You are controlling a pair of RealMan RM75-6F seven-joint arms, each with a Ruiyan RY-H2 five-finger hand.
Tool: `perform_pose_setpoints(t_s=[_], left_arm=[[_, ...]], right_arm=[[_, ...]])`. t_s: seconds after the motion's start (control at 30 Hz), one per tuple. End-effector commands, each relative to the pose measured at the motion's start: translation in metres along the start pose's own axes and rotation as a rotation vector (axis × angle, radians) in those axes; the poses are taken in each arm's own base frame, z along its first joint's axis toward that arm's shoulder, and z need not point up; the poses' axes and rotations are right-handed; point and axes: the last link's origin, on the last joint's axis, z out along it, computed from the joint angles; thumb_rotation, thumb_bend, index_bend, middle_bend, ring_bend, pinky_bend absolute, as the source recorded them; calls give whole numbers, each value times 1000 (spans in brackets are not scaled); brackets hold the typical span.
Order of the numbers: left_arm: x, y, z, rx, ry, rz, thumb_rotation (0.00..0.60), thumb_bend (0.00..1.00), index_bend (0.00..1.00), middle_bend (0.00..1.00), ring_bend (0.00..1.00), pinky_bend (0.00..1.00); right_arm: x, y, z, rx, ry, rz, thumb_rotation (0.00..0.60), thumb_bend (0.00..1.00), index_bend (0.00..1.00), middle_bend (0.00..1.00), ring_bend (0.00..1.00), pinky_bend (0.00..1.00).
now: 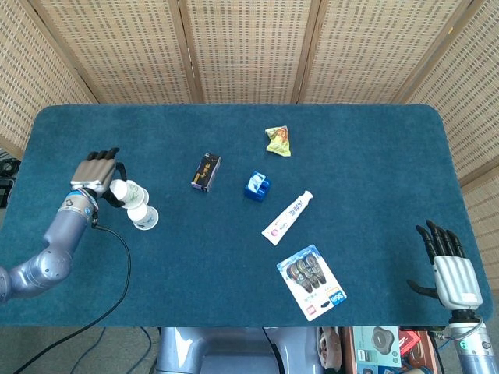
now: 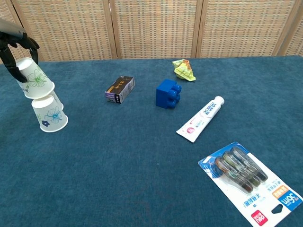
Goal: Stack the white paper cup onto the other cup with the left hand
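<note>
The white paper cup with a green flower print sits upside down and tilted over a second upturned cup behind it, gripped by the left hand at the far left of the tabletop; just in front stands another inverted cup with a blue flower print, touching or nearly touching the held one. The right hand hangs over the near right corner of the tabletop, fingers spread and holding nothing. The tabletop is covered in deep blue, short-pile cloth with rounded corners, and behind it stands a folding screen of woven cane panels in light wooden frames. Near the middle lie a small black box, a blue building block and a crumpled yellow-green wrapper farther back. A white toothpaste tube lies slanted right of the block, and a blue-edged blister card of correction tapes lies near the front right. A dark cable loops from the left arm.
</note>
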Motion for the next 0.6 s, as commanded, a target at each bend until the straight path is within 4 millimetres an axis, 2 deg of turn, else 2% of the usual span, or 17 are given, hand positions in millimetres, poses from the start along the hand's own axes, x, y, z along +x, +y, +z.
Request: perform_pose_setpoints(t_s=[0.03, 0.3, 0.6], left_arm=[[-1, 2, 3, 0, 8, -5, 600, 171, 404, 0, 0, 0], [-5, 4, 6, -2, 33, 0, 600, 171, 140, 0, 0, 0], [1, 4, -5, -49, 61, -55, 600, 171, 73, 0, 0, 0]], right_arm=[[-1, 0, 0, -1, -3, -1, 600, 0, 0, 0, 0, 0], [-1, 0, 0, 0, 0, -2, 600, 0, 0, 0, 0, 0], [1, 1, 0, -5, 5, 0, 600, 0, 0, 0, 0, 0]])
